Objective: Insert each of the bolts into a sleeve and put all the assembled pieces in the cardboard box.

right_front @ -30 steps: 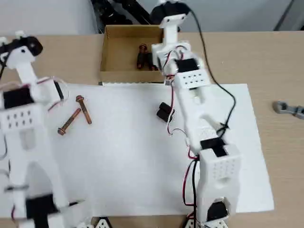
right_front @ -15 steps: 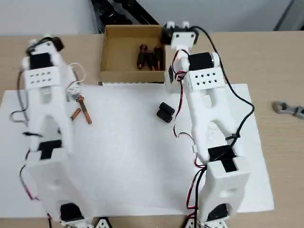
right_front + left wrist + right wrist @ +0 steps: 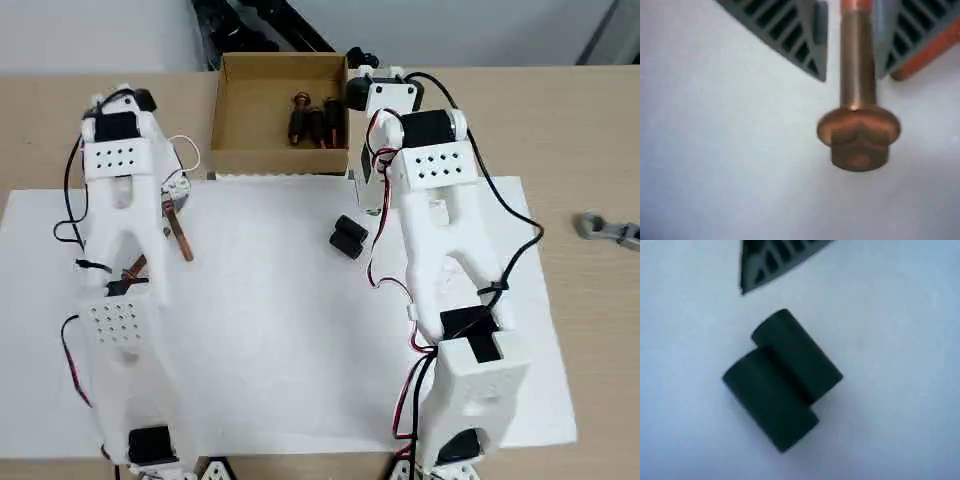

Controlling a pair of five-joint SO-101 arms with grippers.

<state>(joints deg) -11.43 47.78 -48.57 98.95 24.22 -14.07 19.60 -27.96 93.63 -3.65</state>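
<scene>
Left pincer [image 3: 850, 60] is straddling one bolt [image 3: 858, 132] with its jaws standing apart, and the shank is eating up most of the gap, so barely any slack in there. A second bolt [image 3: 935, 47] is lying just outside one jaw, crowding that side, while the other jaw is facing open white sheet [image 3: 715, 160]. The two black sleeves [image 3: 782, 380] are lying touching each other right under the right pincer [image 3: 366, 198], with open sheet running all round them. The cardboard box [image 3: 280, 162] wall is sitting close behind that pincer. The assembled pieces [image 3: 315, 118] are taking up the pincer's end of the box, leaving its far end open.
</scene>
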